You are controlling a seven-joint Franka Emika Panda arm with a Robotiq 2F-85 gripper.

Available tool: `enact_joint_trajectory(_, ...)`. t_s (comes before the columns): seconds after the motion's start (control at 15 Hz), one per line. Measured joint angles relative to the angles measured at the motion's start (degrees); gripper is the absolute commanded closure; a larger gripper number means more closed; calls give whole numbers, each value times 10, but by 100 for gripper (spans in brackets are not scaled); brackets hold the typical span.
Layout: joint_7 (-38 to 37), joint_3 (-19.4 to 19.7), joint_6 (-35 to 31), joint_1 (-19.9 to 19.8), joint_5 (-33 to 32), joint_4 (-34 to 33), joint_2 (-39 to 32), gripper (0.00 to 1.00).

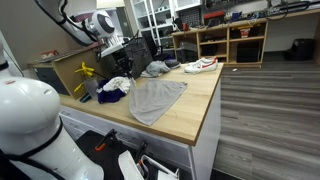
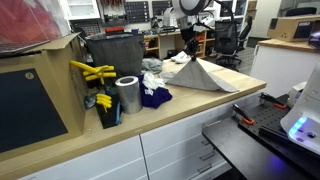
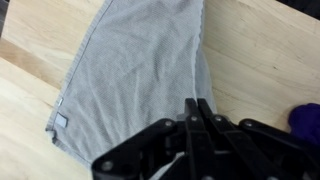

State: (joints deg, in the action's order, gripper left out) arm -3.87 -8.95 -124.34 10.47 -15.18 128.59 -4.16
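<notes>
exteriors: bench [image 1: 195, 112] front, bench end (sharing cloth [image 1: 158, 98]) | wrist: overhead, close

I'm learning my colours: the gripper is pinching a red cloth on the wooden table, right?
Not quite. The cloth is gray, not red, as the wrist view shows. The rest is right: the gripper is pinching it on the wooden table.

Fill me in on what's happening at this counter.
The robot arm's end effector is shut on the edge of a grey cloth. It has pinched that edge up, so the cloth rises to a peak in an exterior view, while the rest lies spread on the wooden counter. A dark blue garment lies bunched beside it, untouched.
</notes>
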Motion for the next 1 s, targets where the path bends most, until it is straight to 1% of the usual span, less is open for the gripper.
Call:
enact_joint_trajectory(0.6,2,18,0,-22,0,-9,1,99)
enact_joint_trajectory(1.0,1,39,0,-36,-7,-20,1,99)
